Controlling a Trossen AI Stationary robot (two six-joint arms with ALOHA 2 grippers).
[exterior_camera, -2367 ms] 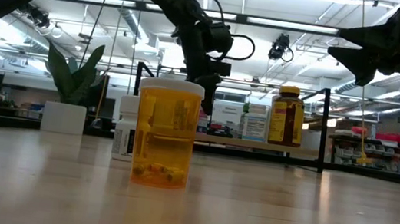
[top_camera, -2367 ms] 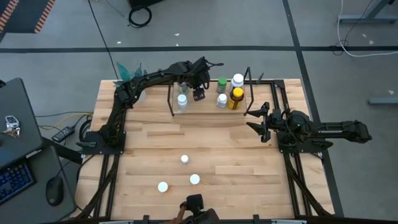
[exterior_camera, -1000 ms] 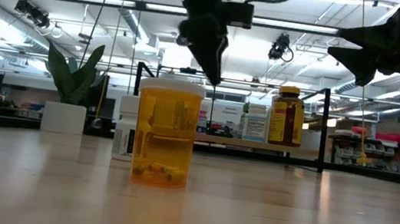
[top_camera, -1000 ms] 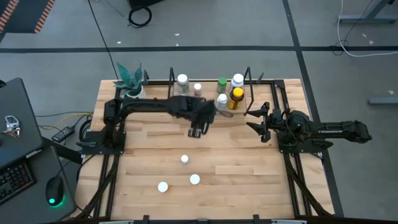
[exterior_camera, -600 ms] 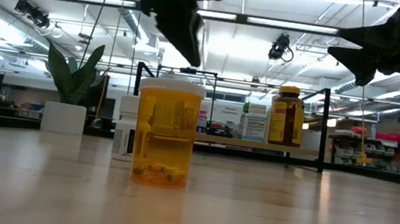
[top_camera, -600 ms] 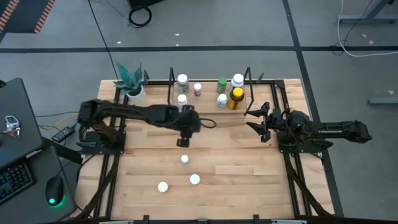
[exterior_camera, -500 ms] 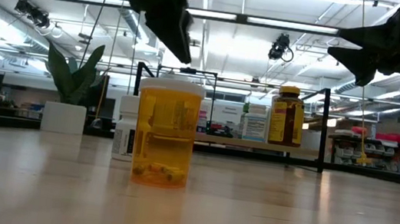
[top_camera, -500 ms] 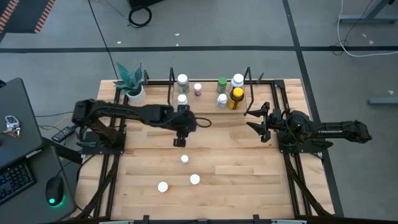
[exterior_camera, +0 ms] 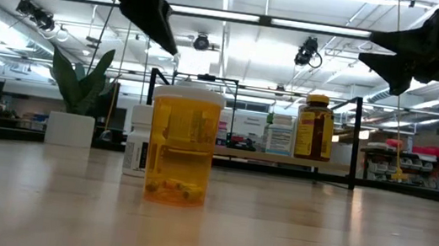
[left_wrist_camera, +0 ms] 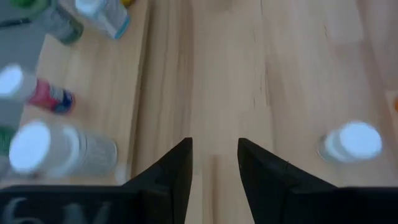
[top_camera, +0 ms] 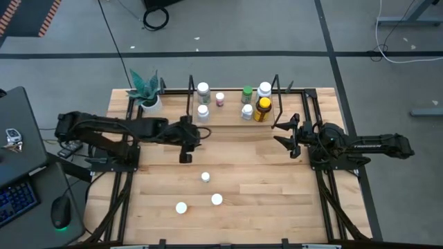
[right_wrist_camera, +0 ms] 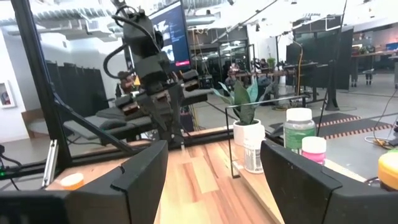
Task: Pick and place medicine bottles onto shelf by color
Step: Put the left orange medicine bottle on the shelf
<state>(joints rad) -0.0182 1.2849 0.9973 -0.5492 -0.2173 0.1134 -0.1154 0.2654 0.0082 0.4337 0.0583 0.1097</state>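
Several medicine bottles stand on the shelf at the table's far side: white ones, a pink one, a green one and an amber one with a yellow cap. Three more stand on the table, among them an orange one and white-capped ones. My left gripper hangs open and empty above the table, left of the shelf's near edge; one table bottle shows beyond its fingers. My right gripper waits open at the right, beside the shelf's end.
A plant in a white pot stands at the far left corner, left of the shelf. The shelf's black wire uprights rise at its ends. Bare tabletop lies between the shelf and the three table bottles.
My left gripper has moved away from the shelf's front toward the table's near side and slightly left, staying above the table with nothing in it. No bottle has moved.
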